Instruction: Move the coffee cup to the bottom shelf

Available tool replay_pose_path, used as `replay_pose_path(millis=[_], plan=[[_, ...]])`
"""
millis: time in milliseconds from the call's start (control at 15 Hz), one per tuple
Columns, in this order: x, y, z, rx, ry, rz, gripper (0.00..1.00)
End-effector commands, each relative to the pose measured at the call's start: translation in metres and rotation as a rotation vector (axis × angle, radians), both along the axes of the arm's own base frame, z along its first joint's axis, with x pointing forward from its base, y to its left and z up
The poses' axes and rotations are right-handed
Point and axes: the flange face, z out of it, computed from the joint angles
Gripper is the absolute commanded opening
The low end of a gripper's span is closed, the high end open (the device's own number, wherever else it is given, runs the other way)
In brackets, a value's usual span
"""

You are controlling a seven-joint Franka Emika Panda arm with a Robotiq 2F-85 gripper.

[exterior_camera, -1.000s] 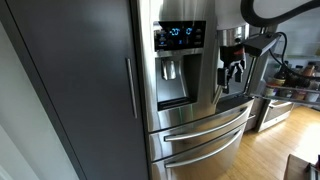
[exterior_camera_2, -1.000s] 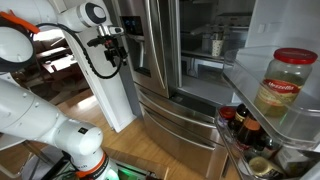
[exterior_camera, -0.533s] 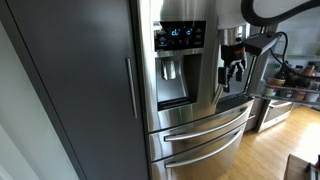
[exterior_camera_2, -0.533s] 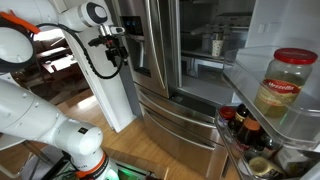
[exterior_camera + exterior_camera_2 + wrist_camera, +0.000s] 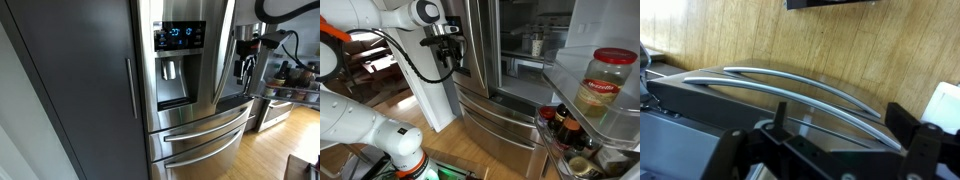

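In an exterior view a small pale cup-like object [image 5: 535,45], too small to tell for sure, stands on an upper shelf inside the open fridge [image 5: 520,40]. My gripper [image 5: 451,62] hangs in front of the closed fridge door, left of the opening and apart from the cup. In an exterior view it [image 5: 243,68] sits at the right edge of the steel door. In the wrist view the gripper [image 5: 845,130] is open and empty, its two black fingers wide apart above the curved drawer handles [image 5: 800,85]. The cup does not show in the wrist view.
A large jar [image 5: 603,85] stands on the open door's shelf, with several bottles [image 5: 565,125] in the bin below. The water dispenser [image 5: 172,70] is on the closed door. A dark cabinet panel [image 5: 70,90] stands beside the fridge. Two steel drawers [image 5: 205,130] sit below.
The arm and gripper have moved sideways toward the fridge opening, to the right in both exterior views. The gripper stays open and empty.
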Motion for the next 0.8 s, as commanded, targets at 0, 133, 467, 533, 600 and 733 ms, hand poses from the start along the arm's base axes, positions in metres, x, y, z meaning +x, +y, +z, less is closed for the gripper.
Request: replay_pose_path(millis=[0, 133, 467, 533, 600, 733], plan=[[-0.024, -0.057, -0.007, 0.012, -0.044, 0.028, 1.00], [-0.031, -0.094, -0.006, 0.002, -0.080, 0.005, 1.00], [-0.031, -0.142, -0.001, 0.021, -0.146, -0.038, 1.00], [-0.033, -0.151, -0.001, 0.023, -0.153, -0.046, 1.00], [-0.034, -0.151, 0.000, 0.022, -0.153, -0.047, 1.00], [-0.031, -0.145, 0.000, 0.018, -0.153, -0.035, 1.00]])
